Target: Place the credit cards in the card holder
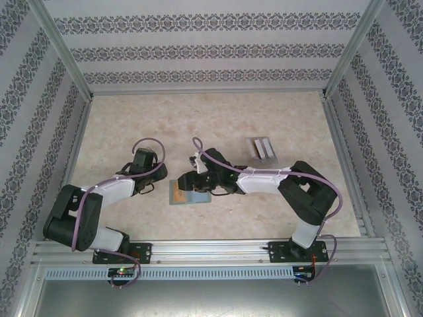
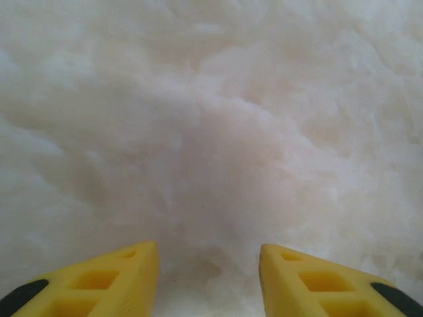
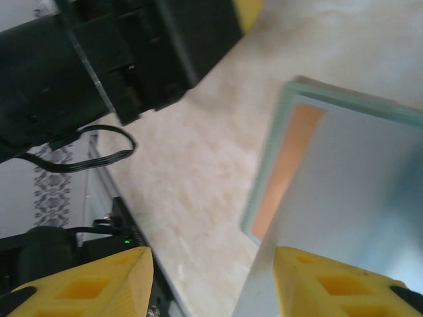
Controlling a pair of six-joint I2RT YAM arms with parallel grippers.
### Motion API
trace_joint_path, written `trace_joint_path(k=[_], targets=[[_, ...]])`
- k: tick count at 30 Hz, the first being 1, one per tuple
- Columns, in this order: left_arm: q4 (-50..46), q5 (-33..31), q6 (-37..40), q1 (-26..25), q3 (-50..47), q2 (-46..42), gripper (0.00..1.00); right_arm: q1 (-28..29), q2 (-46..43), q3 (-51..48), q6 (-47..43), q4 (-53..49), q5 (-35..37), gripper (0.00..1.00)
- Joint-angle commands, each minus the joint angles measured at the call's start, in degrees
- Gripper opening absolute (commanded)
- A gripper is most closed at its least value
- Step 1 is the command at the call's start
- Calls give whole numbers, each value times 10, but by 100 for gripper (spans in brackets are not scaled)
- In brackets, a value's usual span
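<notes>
Yellow fingers of the right gripper stood apart at the near edge of its wrist view and clamped nothing. Bare counter showed through the gap. Only the finger on the card holder's side seemed to meet anything: a greyish card whose face ran down against it. That card lay over the open card holder, with an orange card showing as a strip along the holder's edge beneath it.

The likeliest trouble was that loose contact. With the greyish card leaned on rather than pinched, any sideways push could skate it off the holder, or shove the whole holder across the smooth counter, since nothing pinned it down. A flap might also fold over before the card seated in a pocket. The two wrists sat close together beside the holder, so a careless swing could knock one against the other.

From above, the right arm was bent at the elbow, its forearm lying low towards the holder and its wrist over the holder's far edge. The left arm was folded back on itself, its wrist just left of the holder. The left gripper pointed down at bare counter with its fingers spread and empty. Well beyond the holder, to its right, stood a clear slotted rack.
</notes>
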Motion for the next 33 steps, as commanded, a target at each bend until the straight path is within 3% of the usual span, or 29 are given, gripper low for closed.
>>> trace_joint_path(k=[1,6,10,14,19,25,33], targets=[[-25,-27,4,12,-14,-23,47,17,44,18,30,63,-24,52],[-26,-28,5,17,-15,-22,50,-5,18,4,22,54,-22,49],[-21,-12,4,17,-9,-7,54,-38,-71,-5,-79,-85,42,51],[-17,-11,14,17,-11,-6,56,-82,-147,17,-183,-253,139,52],[-18,13,41,17,-8,-14,59,-137,-206,53,-314,-404,318,56],[2,26,45,16,-19,-31,60,-216,-187,98,-399,-487,433,60],[12,35,45,16,-17,-14,60,-278,-106,156,-445,-537,487,65]])
